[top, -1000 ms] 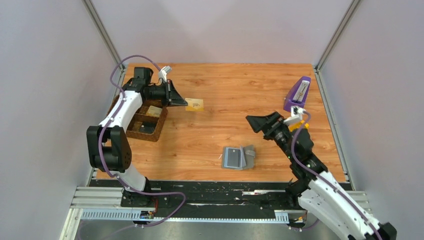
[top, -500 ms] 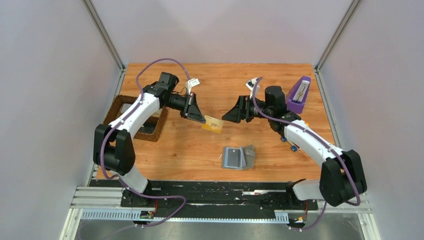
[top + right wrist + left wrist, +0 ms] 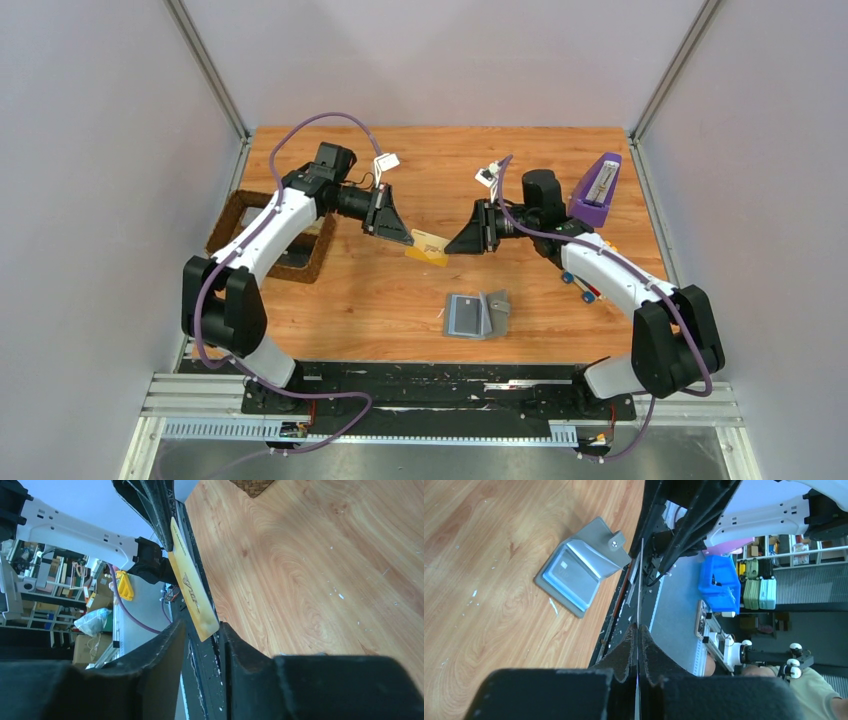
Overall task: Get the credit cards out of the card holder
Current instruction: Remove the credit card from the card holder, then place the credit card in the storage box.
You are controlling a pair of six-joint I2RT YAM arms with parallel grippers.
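A gold credit card (image 3: 428, 247) hangs above the middle of the table, and my left gripper (image 3: 405, 240) is shut on its left end. In the left wrist view the card (image 3: 640, 580) shows edge-on, running out from the left gripper (image 3: 638, 630). My right gripper (image 3: 450, 247) faces it from the right. Its jaws stand narrowly apart around the card's (image 3: 192, 592) free corner, with a gap showing on both sides of the card. The grey card holder (image 3: 478, 314) lies open on the wood below, a pale card (image 3: 571, 572) in its pocket.
A brown woven tray (image 3: 300, 262) sits at the table's left edge, partly under the left arm. A purple box (image 3: 597, 187) stands at the back right, behind the right arm. Grey walls close in the table on three sides.
Both arms swung in to the table's middle. The left carried the gold card away from the tray. The right gripper came up to the card's free end and its jaws narrowed around it.
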